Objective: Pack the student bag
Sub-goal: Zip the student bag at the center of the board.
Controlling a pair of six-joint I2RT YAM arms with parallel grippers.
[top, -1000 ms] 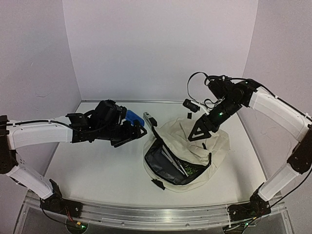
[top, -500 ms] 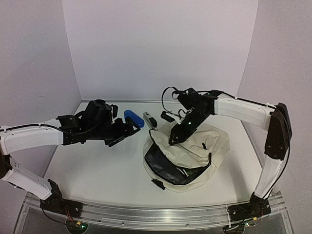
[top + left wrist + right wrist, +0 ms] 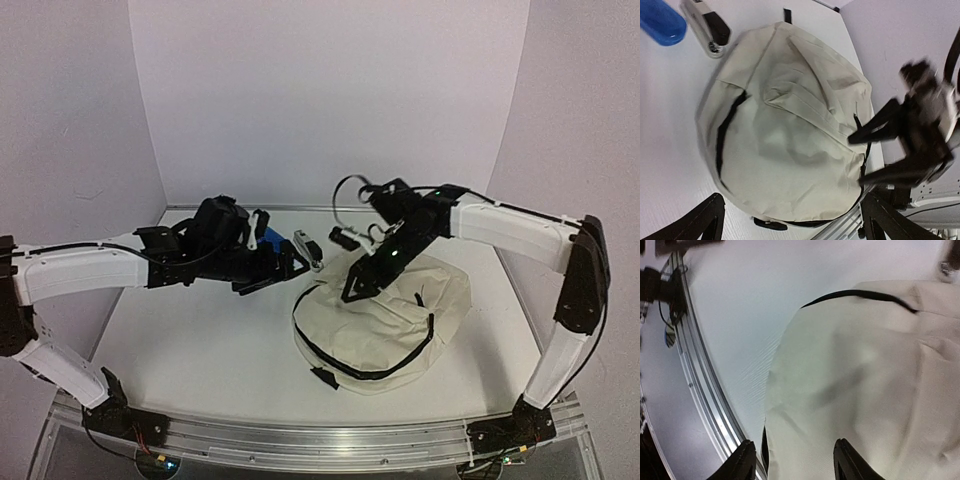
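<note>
Aiming your wide, empty left claw [image 3: 291, 268] at the student bag [image 3: 390, 322] beside the stapler, have your parted, empty right claw [image 3: 358, 287] lay the bag's flap shut.

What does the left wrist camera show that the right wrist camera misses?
Only the left wrist view shows the blue object, the stapler and the whole right end effector, jaws apart. Both wrist views show a dark cable beyond the table's metal rail. Both show the student bag lying on the white table.
</note>
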